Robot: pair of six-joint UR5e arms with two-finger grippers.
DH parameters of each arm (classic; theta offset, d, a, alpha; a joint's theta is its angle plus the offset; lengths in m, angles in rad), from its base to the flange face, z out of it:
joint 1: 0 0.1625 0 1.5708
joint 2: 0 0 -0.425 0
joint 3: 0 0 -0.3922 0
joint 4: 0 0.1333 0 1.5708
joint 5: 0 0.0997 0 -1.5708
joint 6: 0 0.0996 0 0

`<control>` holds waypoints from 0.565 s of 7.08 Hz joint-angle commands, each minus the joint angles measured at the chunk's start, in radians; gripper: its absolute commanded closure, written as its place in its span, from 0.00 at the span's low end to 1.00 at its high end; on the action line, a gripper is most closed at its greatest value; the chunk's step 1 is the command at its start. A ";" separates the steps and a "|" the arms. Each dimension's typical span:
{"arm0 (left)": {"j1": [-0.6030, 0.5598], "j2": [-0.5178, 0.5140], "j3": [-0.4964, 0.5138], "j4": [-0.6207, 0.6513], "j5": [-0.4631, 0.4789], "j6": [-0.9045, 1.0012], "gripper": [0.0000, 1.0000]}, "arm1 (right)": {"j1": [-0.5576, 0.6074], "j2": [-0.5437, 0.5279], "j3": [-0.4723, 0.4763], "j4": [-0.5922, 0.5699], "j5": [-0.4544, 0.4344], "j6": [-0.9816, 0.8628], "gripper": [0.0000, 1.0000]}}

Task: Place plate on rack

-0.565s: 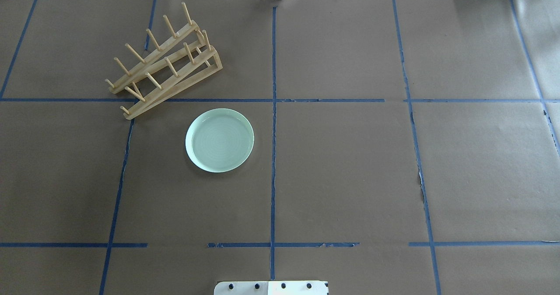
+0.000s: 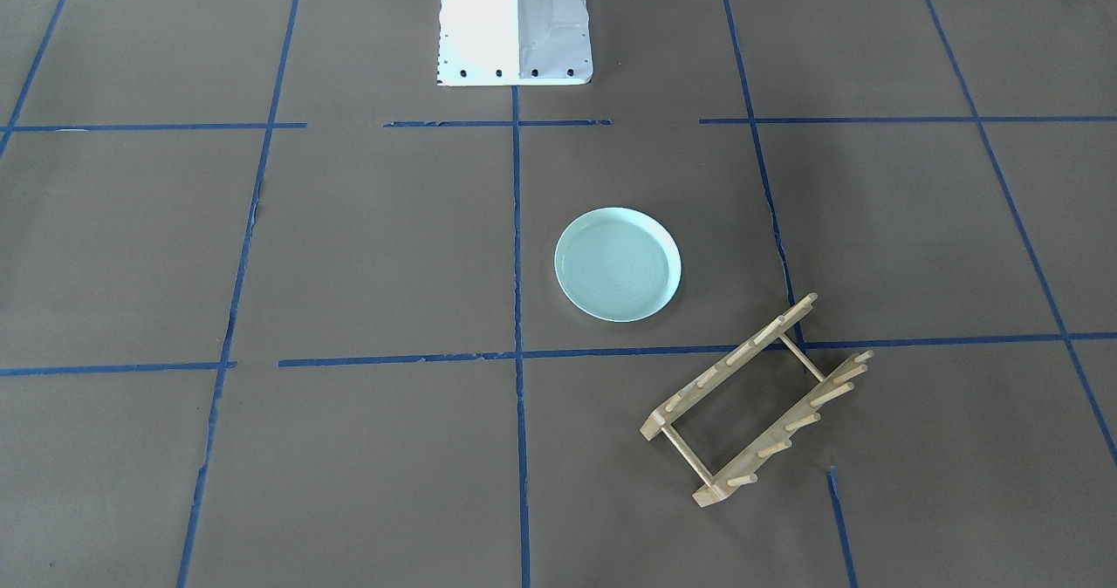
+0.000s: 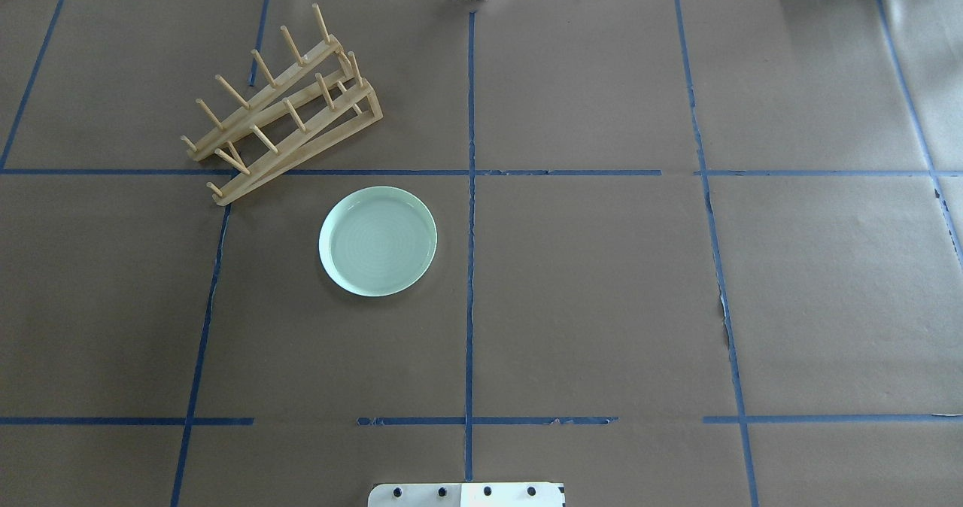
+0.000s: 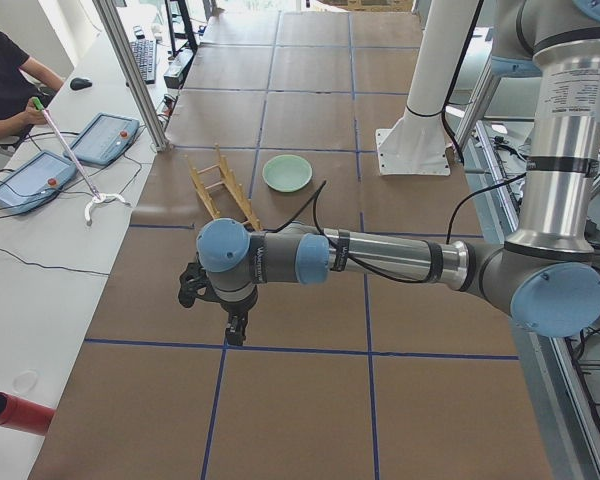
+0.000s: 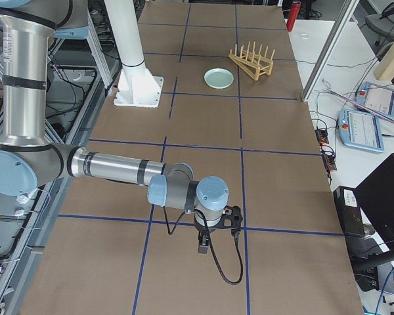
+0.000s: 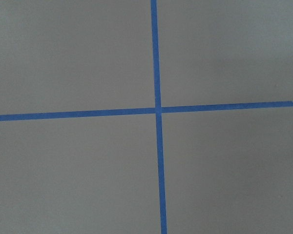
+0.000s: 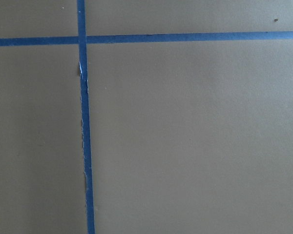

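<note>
The pale mint-green plate [image 3: 378,241] lies flat on the brown table, also in the front view [image 2: 618,264] and both side views [image 4: 287,173] [image 5: 218,78]. The light-wood rack [image 3: 282,108] stands empty just beyond it toward the far left, pegs up [image 2: 757,400] [image 4: 220,190] [image 5: 251,60]. My left gripper [image 4: 235,325] hangs over the table's left end, far from both, pointing down. My right gripper [image 5: 203,246] hangs over the right end. Each shows only in a side view, so I cannot tell if it is open or shut. Wrist views show only paper and blue tape.
The white robot base [image 2: 515,21] stands at the near middle edge [image 3: 466,494]. Blue tape lines grid the table. A side desk with tablets [image 4: 40,175] and a seated operator lies beyond the far edge; a red cylinder [image 4: 15,413] lies on it.
</note>
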 commanded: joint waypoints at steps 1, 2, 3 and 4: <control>-0.027 0.076 -0.019 -0.049 0.026 0.004 0.00 | 0.000 0.000 0.000 0.000 0.000 0.000 0.00; -0.023 0.063 -0.034 -0.133 0.023 -0.057 0.00 | 0.000 0.000 0.000 0.000 0.000 0.000 0.00; 0.000 0.061 -0.118 -0.182 0.013 -0.341 0.00 | 0.000 0.000 0.000 0.000 0.000 0.000 0.00; 0.064 0.061 -0.180 -0.272 0.006 -0.592 0.00 | 0.000 0.000 0.000 0.000 0.000 0.000 0.00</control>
